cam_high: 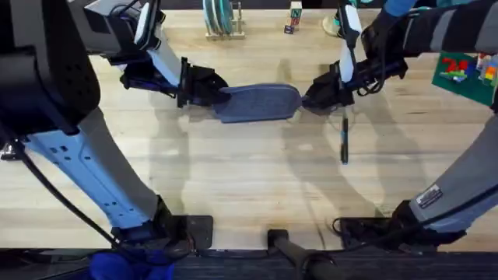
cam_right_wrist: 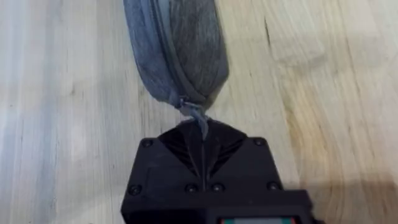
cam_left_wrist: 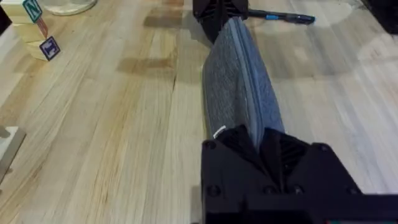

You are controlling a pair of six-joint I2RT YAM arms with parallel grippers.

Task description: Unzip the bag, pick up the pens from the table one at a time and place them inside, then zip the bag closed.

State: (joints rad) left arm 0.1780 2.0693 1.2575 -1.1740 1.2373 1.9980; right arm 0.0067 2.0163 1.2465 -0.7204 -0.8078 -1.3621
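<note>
Little of the task looked done from what we could see. The bag (cam_high: 258, 102) lay on the table (cam_high: 249, 187) toward its far side, between the two grippers, and its zipper ran shut along the whole top seam in both wrist views, with none of the yellowish lining showing. One pen (cam_high: 344, 142) lay on the wood just beside the bag's right end, on the near side of it, apart from the fabric and untouched. So we judged that the unzipping was only being set up, and that loading the pen and zipping the bag closed were all left to do.

We saw the left gripper (cam_left_wrist: 268, 144) clamped on the bag's left end, its black fingers pressed together on the fabric with the seam running away between them. That looked like an anchoring hold, so the bag would not slide when the zipper was drawn.

We saw the right gripper (cam_right_wrist: 202, 138) at the opposite end, its jaws brought together on the small tab (cam_right_wrist: 196, 118) that stuck out from the bag's tip; we took this to be the zipper pull, though it was too small to be sure. The tab ran straight down into the closed fingers, and nothing else was held.
</note>
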